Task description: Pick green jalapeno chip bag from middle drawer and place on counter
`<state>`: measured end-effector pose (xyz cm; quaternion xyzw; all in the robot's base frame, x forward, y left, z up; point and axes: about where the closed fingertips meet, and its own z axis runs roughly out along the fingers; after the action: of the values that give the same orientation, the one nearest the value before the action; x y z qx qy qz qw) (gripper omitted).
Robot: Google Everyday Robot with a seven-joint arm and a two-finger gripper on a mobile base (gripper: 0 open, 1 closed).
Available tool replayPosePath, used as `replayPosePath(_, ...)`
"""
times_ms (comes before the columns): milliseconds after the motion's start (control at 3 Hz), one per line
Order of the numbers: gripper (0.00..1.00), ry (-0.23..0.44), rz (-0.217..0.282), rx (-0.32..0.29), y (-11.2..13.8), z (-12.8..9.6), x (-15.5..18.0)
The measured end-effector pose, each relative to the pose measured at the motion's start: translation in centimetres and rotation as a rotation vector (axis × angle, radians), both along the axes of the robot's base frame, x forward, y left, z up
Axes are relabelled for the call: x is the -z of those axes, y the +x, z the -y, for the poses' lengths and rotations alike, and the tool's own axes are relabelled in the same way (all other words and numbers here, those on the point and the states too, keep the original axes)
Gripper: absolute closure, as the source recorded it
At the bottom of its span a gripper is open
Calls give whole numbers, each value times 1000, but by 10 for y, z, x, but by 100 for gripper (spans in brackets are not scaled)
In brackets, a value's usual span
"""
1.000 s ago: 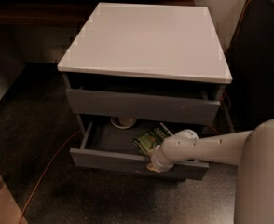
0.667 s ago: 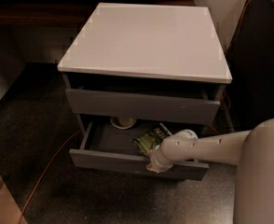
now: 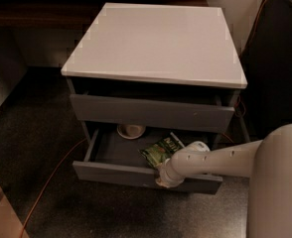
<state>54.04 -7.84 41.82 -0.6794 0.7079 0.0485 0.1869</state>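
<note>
The green jalapeno chip bag (image 3: 162,150) lies flat inside the open middle drawer (image 3: 111,170), right of centre, white lettering up. The white arm reaches in from the right, and the gripper (image 3: 164,176) sits at its end, low over the drawer's front edge, just in front of the bag's near edge. The wrist hides the fingers. The white counter (image 3: 158,41) tops the cabinet and is bare.
A round beige bowl (image 3: 131,130) sits at the back of the middle drawer, partly under the top drawer (image 3: 151,112), which is slightly pulled out. An orange cable (image 3: 51,180) runs over the dark floor on the left. Dark furniture (image 3: 277,58) stands to the right.
</note>
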Motion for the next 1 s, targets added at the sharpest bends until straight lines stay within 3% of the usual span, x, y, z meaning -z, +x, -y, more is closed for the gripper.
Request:
replayPosePath(333,100,-16,-25,-8,-24,0,7)
replayPosePath(667,100,-16,-25,-8,-24,0,7)
replayPosePath(1000,100,-33,-39,-9,-46,1,8)
